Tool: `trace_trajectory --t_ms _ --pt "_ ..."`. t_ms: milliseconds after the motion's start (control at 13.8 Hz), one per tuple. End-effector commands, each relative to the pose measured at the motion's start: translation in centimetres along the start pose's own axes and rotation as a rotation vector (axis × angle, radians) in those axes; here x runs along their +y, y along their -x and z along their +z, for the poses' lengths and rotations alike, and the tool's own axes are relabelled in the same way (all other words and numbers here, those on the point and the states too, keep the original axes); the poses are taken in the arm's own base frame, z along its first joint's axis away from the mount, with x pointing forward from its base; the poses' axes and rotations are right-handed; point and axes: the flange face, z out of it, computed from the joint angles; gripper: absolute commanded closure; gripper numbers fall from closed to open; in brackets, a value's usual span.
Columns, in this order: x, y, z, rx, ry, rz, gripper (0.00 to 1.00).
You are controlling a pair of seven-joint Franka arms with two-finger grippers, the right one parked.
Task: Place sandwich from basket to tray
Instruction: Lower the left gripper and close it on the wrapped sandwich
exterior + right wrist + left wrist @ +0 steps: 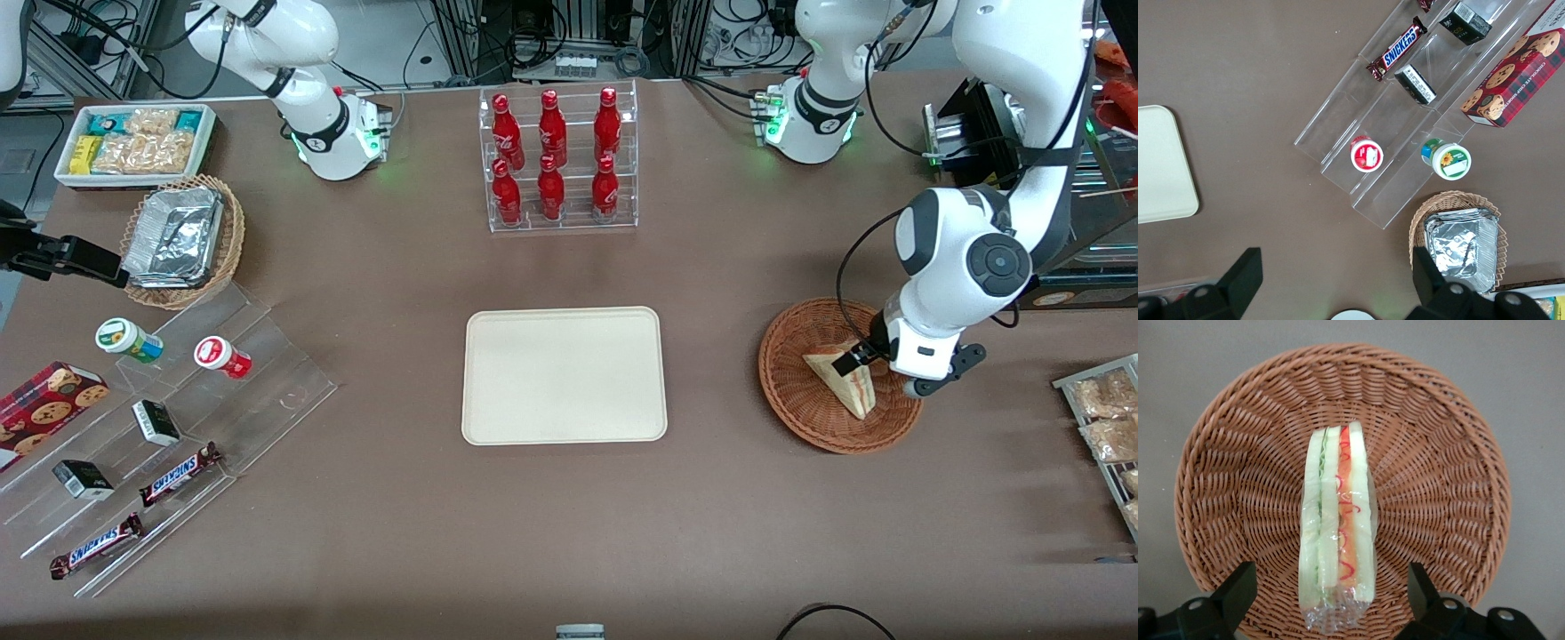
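The sandwich [846, 384], a plastic-wrapped wedge of pale bread with a red and green filling stripe, stands on edge in the round reddish-brown wicker basket [796, 404]. My left gripper [864, 354] is well above the basket, high over the sandwich. In the left wrist view the gripper [1330, 579] is open, one black finger [1238, 588] on each side of the sandwich [1338, 527], each well apart from it, with the basket [1438, 487] below. The cream tray [564, 375] lies flat at the table's middle, toward the parked arm from the basket, with nothing on it.
A clear rack of red bottles [558, 160] stands farther from the front camera than the tray. A wire rack of snack packets [1102, 418] lies beside the basket at the working arm's table edge. Acrylic steps with snacks [169, 427] and a foil-tray basket [182, 240] lie toward the parked arm's end.
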Motion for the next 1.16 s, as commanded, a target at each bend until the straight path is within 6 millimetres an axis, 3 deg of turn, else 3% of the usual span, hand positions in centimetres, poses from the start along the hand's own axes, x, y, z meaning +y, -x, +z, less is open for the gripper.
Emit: trace_trajectory --t_ms 0,291,364,582,727,873,1091 --pt "0.0 0.4 1.1 0.012 0.004 -0.020 0.00" --pt "0.1 0.2 3.7 0.018 0.018 -0.046 0.01" --pt "0.2 0.2 4.3 0.017 0.019 -0.048 0.10" --pt "0.0 0.4 4.4 0.019 0.019 -0.062 1.00" --pt "0.0 0.7 4.1 0.016 0.015 -0.059 1.00" --pt "0.1 0.9 2.6 0.008 0.005 -0.052 1.00" --pt "0.0 2.0 -1.6 -0.013 -0.027 -0.022 1.00"
